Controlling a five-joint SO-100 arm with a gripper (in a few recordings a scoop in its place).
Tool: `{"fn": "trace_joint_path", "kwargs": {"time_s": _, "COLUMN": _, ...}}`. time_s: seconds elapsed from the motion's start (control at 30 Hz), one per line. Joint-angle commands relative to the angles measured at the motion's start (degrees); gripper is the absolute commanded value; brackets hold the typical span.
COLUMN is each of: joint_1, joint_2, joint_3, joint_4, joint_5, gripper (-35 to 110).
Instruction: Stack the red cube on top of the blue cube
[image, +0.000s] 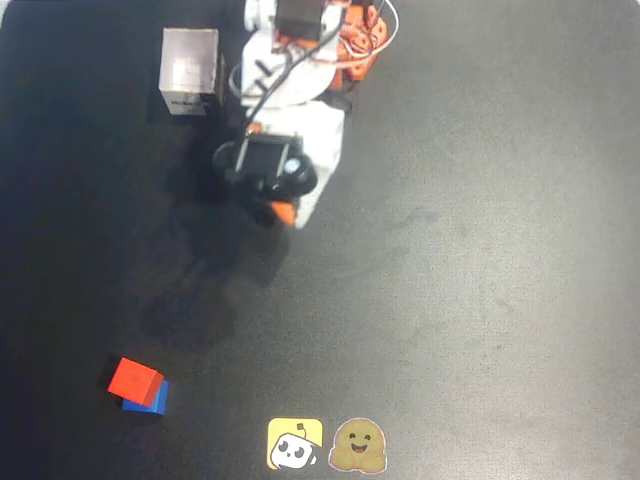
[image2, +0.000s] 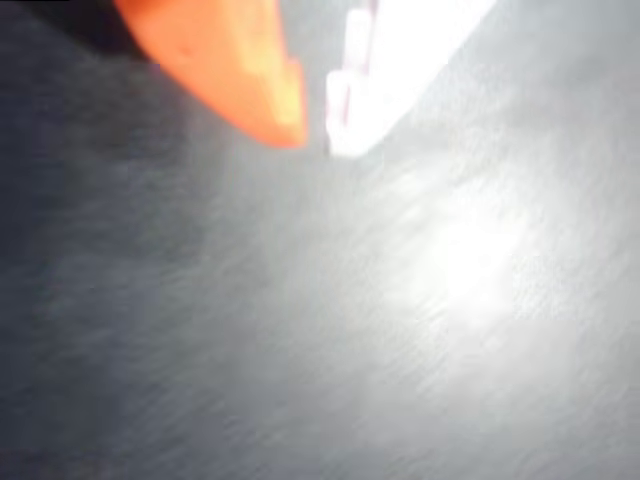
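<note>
The red cube (image: 134, 378) rests on top of the blue cube (image: 155, 403) at the lower left of the overhead view, slightly offset so a strip of blue shows at its lower right. My gripper (image: 289, 212) is far from them, drawn back near the arm's base at the top centre. In the wrist view the gripper (image2: 318, 135) has its orange finger (image2: 230, 60) and white finger (image2: 400, 60) almost together, with nothing between them, over bare dark table.
A white box (image: 189, 72) stands at the top left beside the arm's base. Two flat stickers, a yellow one (image: 294, 444) and a brown one (image: 358, 446), lie at the front edge of the black table (image: 480, 260).
</note>
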Motion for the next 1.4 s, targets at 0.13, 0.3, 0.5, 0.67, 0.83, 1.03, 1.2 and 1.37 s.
{"fn": "trace_joint_path", "kwargs": {"time_s": 0.13, "joint_1": -1.0, "joint_2": 16.4, "joint_3": 10.5, "joint_4": 0.2, "joint_5": -0.8, "gripper": 0}}
{"fn": "trace_joint_path", "kwargs": {"time_s": 0.3, "joint_1": -1.1, "joint_2": 32.8, "joint_3": 19.7, "joint_4": 5.7, "joint_5": -1.9, "gripper": 0}}
{"fn": "trace_joint_path", "kwargs": {"time_s": 0.5, "joint_1": -0.4, "joint_2": 32.8, "joint_3": 19.7, "joint_4": 10.3, "joint_5": -5.1, "gripper": 0}}
{"fn": "trace_joint_path", "kwargs": {"time_s": 0.67, "joint_1": -0.4, "joint_2": 32.8, "joint_3": 19.7, "joint_4": 20.3, "joint_5": -8.9, "gripper": 0}}
{"fn": "trace_joint_path", "kwargs": {"time_s": 0.83, "joint_1": -0.4, "joint_2": 32.8, "joint_3": 19.7, "joint_4": 28.3, "joint_5": -9.8, "gripper": 0}}
{"fn": "trace_joint_path", "kwargs": {"time_s": 1.03, "joint_1": -0.8, "joint_2": 32.8, "joint_3": 19.8, "joint_4": 28.0, "joint_5": -11.6, "gripper": 0}}
{"fn": "trace_joint_path", "kwargs": {"time_s": 1.2, "joint_1": -0.6, "joint_2": 32.8, "joint_3": 19.8, "joint_4": 28.0, "joint_5": -11.5, "gripper": 0}}
{"fn": "trace_joint_path", "kwargs": {"time_s": 1.37, "joint_1": -0.6, "joint_2": 32.8, "joint_3": 19.8, "joint_4": 28.0, "joint_5": -11.5, "gripper": 0}}
